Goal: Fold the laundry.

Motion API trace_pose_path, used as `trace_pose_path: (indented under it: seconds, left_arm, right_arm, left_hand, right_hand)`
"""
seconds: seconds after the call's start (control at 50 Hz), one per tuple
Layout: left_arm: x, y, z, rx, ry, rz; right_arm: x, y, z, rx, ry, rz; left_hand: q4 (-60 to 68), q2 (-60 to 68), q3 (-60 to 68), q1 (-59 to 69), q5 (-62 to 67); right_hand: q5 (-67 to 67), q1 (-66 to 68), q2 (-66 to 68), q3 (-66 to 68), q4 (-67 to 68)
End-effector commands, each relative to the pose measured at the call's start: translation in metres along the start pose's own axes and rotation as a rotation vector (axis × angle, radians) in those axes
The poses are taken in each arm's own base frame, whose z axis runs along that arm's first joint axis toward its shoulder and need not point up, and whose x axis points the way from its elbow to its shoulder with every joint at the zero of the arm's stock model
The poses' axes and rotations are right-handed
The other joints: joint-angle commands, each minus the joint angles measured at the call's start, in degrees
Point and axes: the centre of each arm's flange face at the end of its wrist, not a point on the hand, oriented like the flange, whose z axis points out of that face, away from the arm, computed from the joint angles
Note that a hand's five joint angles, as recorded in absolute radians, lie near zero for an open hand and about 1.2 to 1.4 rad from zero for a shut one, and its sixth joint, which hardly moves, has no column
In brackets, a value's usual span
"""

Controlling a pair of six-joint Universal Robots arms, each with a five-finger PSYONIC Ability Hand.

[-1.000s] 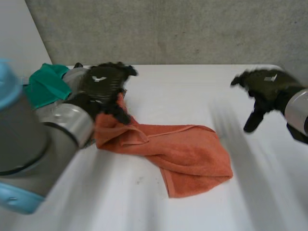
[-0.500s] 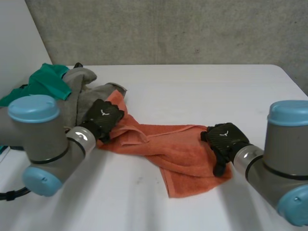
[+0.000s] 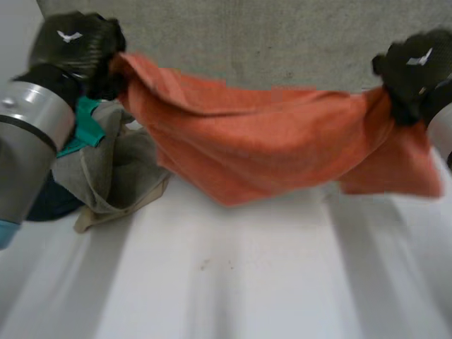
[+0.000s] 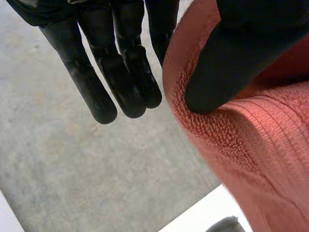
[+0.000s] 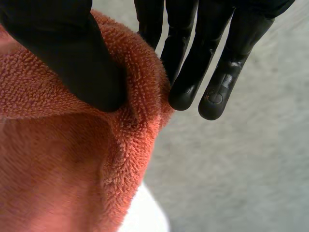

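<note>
Towel (image 3: 268, 141), orange terry, hangs spread in the air between both hands, above the far half of the white table (image 3: 247, 282) and in front of the grey wall (image 3: 282, 35). Left hand (image 3: 70, 46) holds the towel's upper left corner. In the left wrist view its thumb (image 4: 227, 63) presses the rim against the side of the straight fingers (image 4: 120, 77), so it is clamped on the cloth. Right hand (image 3: 413, 67) grips the upper edge near the right end, its thumb (image 5: 72, 58) pinching a fold against the fingers (image 5: 193, 63). A flap of towel hangs beyond it to the right. Top edge sags slightly between the hands. Cannot tell whether the lower edge touches the table. At far left of the table lies a grey cloth (image 3: 106, 169) with a green cloth (image 3: 86, 123) at its far side, just beside the towel's left end.
</note>
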Motion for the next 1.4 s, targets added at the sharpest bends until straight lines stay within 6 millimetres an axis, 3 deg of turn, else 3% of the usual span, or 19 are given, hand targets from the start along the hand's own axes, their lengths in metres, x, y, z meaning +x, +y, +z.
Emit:
trace_pose_path:
  seconds: [0.02, 0.12, 0.2, 0.22, 0.24, 0.26, 0.3, 0.4, 0.52, 0.7, 0.94, 0.96, 0.98, 1.0, 1.12, 1.18, 1.24, 1.34, 1.4]
  left_arm:
    - [0.002, 0.042, -0.004, -0.144, 0.027, -0.109]
    - [0.012, 0.071, -0.004, -0.232, 0.053, -0.121]
    - [0.011, 0.082, 0.0, -0.257, 0.051, -0.121]
    - [0.011, 0.082, 0.001, -0.256, 0.049, -0.121]
    - [0.01, 0.08, 0.002, -0.25, 0.048, -0.119]
    - [0.01, 0.079, 0.003, -0.242, 0.047, -0.117]
    - [0.009, 0.075, 0.005, -0.228, 0.045, -0.117]
    - [0.011, 0.058, 0.01, -0.172, 0.052, -0.117]
    - [0.021, 0.021, 0.012, -0.06, 0.086, -0.115]
    - [0.025, -0.061, -0.003, 0.171, 0.119, -0.118]
    - [0.028, -0.091, -0.016, 0.259, 0.166, -0.117]
    - [0.028, -0.09, -0.016, 0.257, 0.166, -0.117]
    - [0.028, -0.09, -0.016, 0.255, 0.165, -0.117]
    - [0.028, -0.089, -0.015, 0.252, 0.164, -0.117]
    - [0.024, -0.072, -0.004, 0.208, 0.134, -0.109]
    - [0.015, -0.044, 0.018, 0.142, 0.09, -0.098]
    - [-0.01, -0.025, 0.046, 0.113, -0.004, -0.079]
    - [-0.018, -0.045, 0.079, 0.242, -0.062, -0.1]
    - [-0.015, -0.048, 0.079, 0.251, -0.056, -0.112]
  right_arm:
    - [-0.005, -0.001, 0.014, 0.064, -0.032, -0.023]
    - [-0.058, 0.037, -0.01, -0.125, -0.281, -0.05]
    - [-0.092, 0.052, -0.065, -0.313, -0.581, -0.174]
    - [-0.096, 0.054, -0.075, -0.342, -0.639, -0.201]
    - [-0.099, 0.053, -0.085, -0.367, -0.706, -0.24]
    - [-0.098, 0.049, -0.083, -0.336, -0.695, -0.236]
    - [-0.09, 0.037, -0.058, -0.249, -0.557, -0.149]
    - [-0.053, 0.023, -0.015, -0.155, -0.31, 0.109]
    - [-0.024, 0.027, 0.002, -0.181, -0.247, 0.228]
    - [-0.065, 0.06, 0.034, -0.32, -0.508, 0.41]
    - [-0.12, 0.118, 0.064, -0.493, -0.658, 0.553]
    - [-0.12, 0.119, 0.065, -0.498, -0.653, 0.549]
    - [-0.12, 0.122, 0.067, -0.503, -0.635, 0.545]
    - [-0.118, 0.122, 0.07, -0.502, -0.618, 0.539]
    - [-0.074, 0.091, 0.1, -0.304, -0.354, 0.446]
    - [-0.025, 0.041, 0.11, -0.032, -0.17, 0.37]
    - [-0.004, 0.014, 0.114, 0.136, -0.08, 0.33]
    - [0.037, -0.04, 0.105, 0.475, 0.11, 0.269]
    - [0.033, -0.04, 0.1, 0.469, 0.096, 0.273]
  left_hand:
    - [11.52, 11.7, 12.02, 14.21, 14.33]
    - [11.52, 11.7, 12.02, 14.21, 14.33]
    - [11.52, 11.7, 12.02, 14.21, 14.33]
    - [11.52, 11.7, 12.02, 14.21, 14.33]
    - [11.52, 11.7, 12.02, 14.21, 14.33]
    - [11.52, 11.7, 12.02, 14.21, 14.33]
    - [11.52, 11.7, 12.02, 14.21, 14.33]
    - [11.52, 11.7, 12.02, 14.21, 14.33]
    - [11.52, 11.7, 12.02, 14.21, 14.33]
    - [11.52, 11.7, 12.02, 14.21, 14.33]
    - [11.52, 11.7, 12.02, 14.21, 14.33]
    - [11.52, 11.7, 12.02, 14.21, 14.33]
    - [11.52, 11.7, 12.02, 14.21, 14.33]
    - [11.52, 11.7, 12.02, 14.21, 14.33]
    - [11.52, 11.7, 12.02, 14.21, 14.33]
    - [11.52, 11.7, 12.02, 14.21, 14.33]
    - [11.52, 11.7, 12.02, 14.21, 14.33]
    - [11.52, 11.7, 12.02, 14.21, 14.33]
    - [11.52, 11.7, 12.02, 14.21, 14.33]
  right_hand:
    - [15.2, 25.38, 12.98, 12.23, 12.14]
    - [15.2, 25.38, 12.98, 12.23, 12.14]
    - [15.2, 25.38, 12.98, 12.23, 12.14]
    - [8.77, 18.95, 6.55, 5.79, 5.71]
    - [-17.94, -7.76, -20.16, -20.92, -21.0]
    - [-39.19, -29.01, -41.41, -42.17, -42.25]
    - [-47.62, -37.44, -49.84, -50.6, -50.68]
    - [-52.86, -42.68, -55.08, -55.84, -55.92]
    - [-53.53, -43.35, -55.76, -56.51, -56.59]
    - [-54.8, -44.62, -57.02, -57.77, -57.86]
    - [-54.8, -44.62, -57.02, -57.77, -57.86]
    - [-45.9, -35.72, -48.13, -48.88, -48.96]
    - [-11.83, -1.65, -14.05, -14.8, -14.89]
    - [4.5, 14.68, 2.28, 1.52, 1.44]
    - [15.2, 25.38, 12.98, 12.23, 12.14]
    - [15.2, 25.38, 12.98, 12.23, 12.14]
    - [15.2, 25.38, 12.98, 12.23, 12.14]
    - [15.2, 25.38, 12.98, 12.23, 12.14]
    - [15.2, 25.38, 12.98, 12.23, 12.14]
